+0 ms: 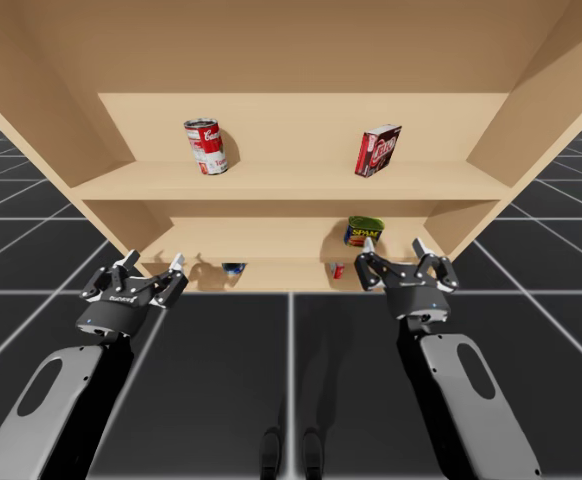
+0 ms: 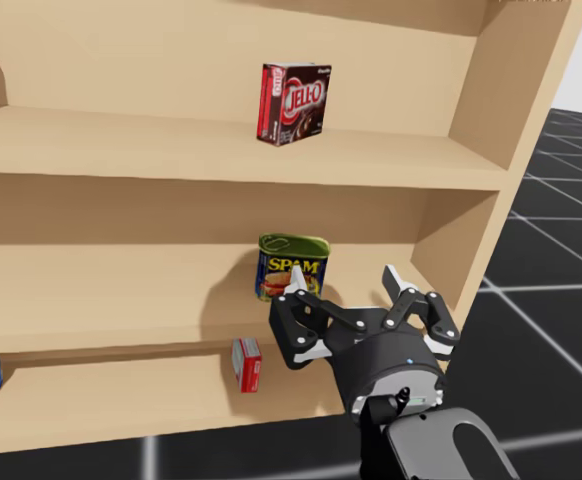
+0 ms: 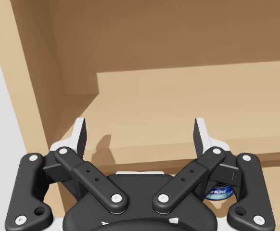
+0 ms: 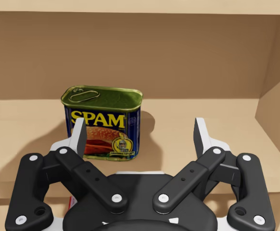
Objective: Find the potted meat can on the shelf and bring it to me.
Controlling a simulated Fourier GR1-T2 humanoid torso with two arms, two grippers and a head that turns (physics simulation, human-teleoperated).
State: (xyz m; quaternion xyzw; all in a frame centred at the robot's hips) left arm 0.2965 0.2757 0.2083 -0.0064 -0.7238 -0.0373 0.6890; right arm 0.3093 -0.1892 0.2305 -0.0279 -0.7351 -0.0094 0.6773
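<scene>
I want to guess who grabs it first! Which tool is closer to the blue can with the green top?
Right. My right tool sits open just in front of the can; my left tool is far off at the other side of the shelf.

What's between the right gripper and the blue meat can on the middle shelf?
Nothing visible. The right gripper, jaws open, faces the blue meat can, which stands upright ahead of it on the middle shelf.

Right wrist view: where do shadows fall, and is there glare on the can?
Right wrist view: the blue can casts a shadow on the shelf beside it, no strong glare; head view: the shadow of my right gripper darkens the shelf beside that can.
</scene>
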